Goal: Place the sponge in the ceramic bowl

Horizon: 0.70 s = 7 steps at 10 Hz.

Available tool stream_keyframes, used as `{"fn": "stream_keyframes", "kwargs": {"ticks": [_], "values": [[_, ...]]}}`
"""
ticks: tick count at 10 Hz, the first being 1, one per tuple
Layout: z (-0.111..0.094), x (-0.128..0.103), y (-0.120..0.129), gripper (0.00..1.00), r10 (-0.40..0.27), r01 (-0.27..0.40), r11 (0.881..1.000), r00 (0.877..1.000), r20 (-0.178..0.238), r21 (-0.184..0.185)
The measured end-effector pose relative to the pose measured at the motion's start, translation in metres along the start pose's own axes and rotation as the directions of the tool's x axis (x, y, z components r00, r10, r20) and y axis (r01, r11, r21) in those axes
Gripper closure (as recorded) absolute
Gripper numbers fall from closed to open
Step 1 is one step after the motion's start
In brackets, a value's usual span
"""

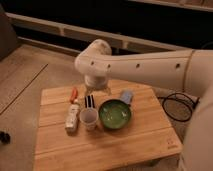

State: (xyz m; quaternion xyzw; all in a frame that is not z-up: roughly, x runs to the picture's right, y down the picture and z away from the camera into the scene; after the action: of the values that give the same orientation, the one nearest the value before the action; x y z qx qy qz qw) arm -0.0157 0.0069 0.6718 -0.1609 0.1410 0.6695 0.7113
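The light blue sponge (126, 96) lies on the wooden table (125, 145), just behind and to the right of the green ceramic bowl (115, 114). The bowl sits near the table's middle and holds nothing. My gripper (89, 102) hangs from the white arm (145, 65) over the table's back left part, left of the bowl and well left of the sponge. Its two fingers point down, open, with nothing between them, just behind the cup.
A small translucent plastic cup (89, 119) stands just left of the bowl. A white bottle lies left of the cup. A black cable (177, 105) loops on the floor to the right of the table.
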Motion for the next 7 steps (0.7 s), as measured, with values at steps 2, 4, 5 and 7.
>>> {"fn": "stream_keyframes", "kwargs": {"ticks": [2, 4, 5, 7], "values": [[-0.013, -0.003, -0.022, 0.35, 0.025, -0.025, 1.000, 0.999, 0.028, 0.015], [-0.013, -0.003, -0.018, 0.35, 0.017, -0.018, 1.000, 0.999, 0.028, 0.012], [-0.012, -0.003, -0.019, 0.35, 0.017, -0.018, 1.000, 0.999, 0.028, 0.015], [0.000, -0.017, -0.028, 0.35, 0.022, -0.021, 0.999, 0.999, 0.035, -0.024]]}}
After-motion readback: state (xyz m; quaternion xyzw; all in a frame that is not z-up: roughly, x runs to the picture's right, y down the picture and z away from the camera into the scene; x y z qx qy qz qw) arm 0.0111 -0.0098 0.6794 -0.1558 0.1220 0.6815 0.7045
